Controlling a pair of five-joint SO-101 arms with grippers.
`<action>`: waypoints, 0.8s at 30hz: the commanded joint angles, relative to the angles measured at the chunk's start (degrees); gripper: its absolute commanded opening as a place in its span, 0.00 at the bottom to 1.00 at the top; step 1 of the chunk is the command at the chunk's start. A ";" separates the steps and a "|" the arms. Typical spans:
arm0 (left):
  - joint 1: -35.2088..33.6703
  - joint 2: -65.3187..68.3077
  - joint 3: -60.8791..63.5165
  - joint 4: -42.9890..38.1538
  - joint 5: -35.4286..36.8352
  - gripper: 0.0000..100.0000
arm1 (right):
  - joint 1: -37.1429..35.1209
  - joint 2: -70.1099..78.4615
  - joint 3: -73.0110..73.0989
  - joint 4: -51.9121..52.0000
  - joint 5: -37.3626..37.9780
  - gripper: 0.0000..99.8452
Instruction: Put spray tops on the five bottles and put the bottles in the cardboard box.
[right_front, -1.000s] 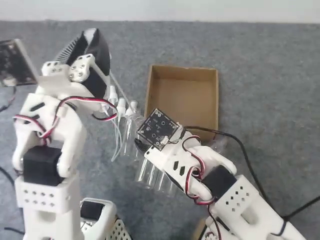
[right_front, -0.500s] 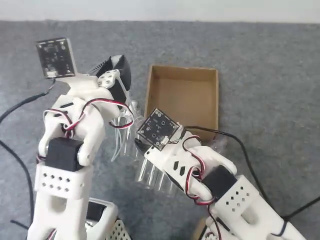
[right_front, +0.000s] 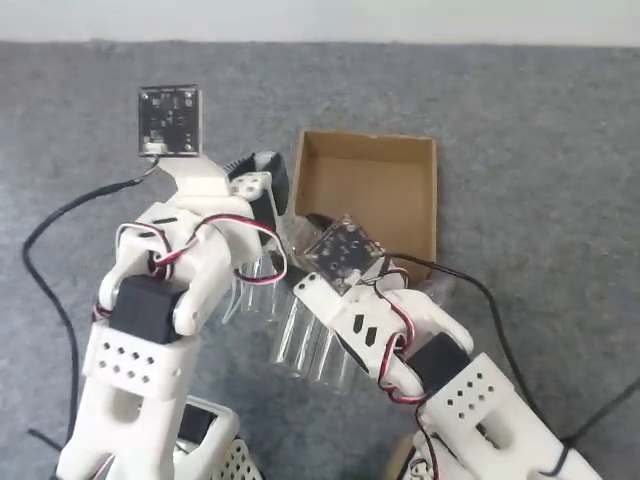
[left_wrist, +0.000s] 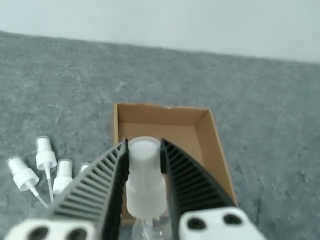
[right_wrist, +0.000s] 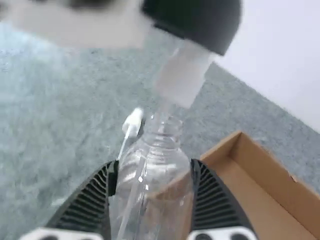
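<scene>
two grippers cooperate: right gripper (right_wrist: 152, 172) clamps a bottle (right_wrist: 156, 150) steady so left gripper (left_wrist: 144, 150) can seat its pinched spray top (left_wrist: 145, 185).

My left pincer (left_wrist: 144, 146) grips a white plastic spray top (left_wrist: 145, 185) directly above the neck of the clear plastic bottle (right_wrist: 150, 200) held in my right pincer (right_wrist: 154, 172). The brown cardboard box (right_front: 370, 200) sits just behind them. Loose white spray tops (left_wrist: 45, 155) lie beside the box; spare clear bottles (right_front: 305, 345) lie before it.
</scene>
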 joint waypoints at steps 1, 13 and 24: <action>0.09 -0.88 0.13 0.44 -1.23 0.01 | 2.33 -2.24 0.97 -8.22 -3.96 0.01; 5.80 -0.97 3.56 -0.70 -6.51 0.01 | 2.68 -2.24 2.55 -9.36 -4.22 0.01; 5.89 -0.97 -1.10 -0.18 -9.58 0.12 | 2.59 -2.24 2.90 -9.36 -3.96 0.01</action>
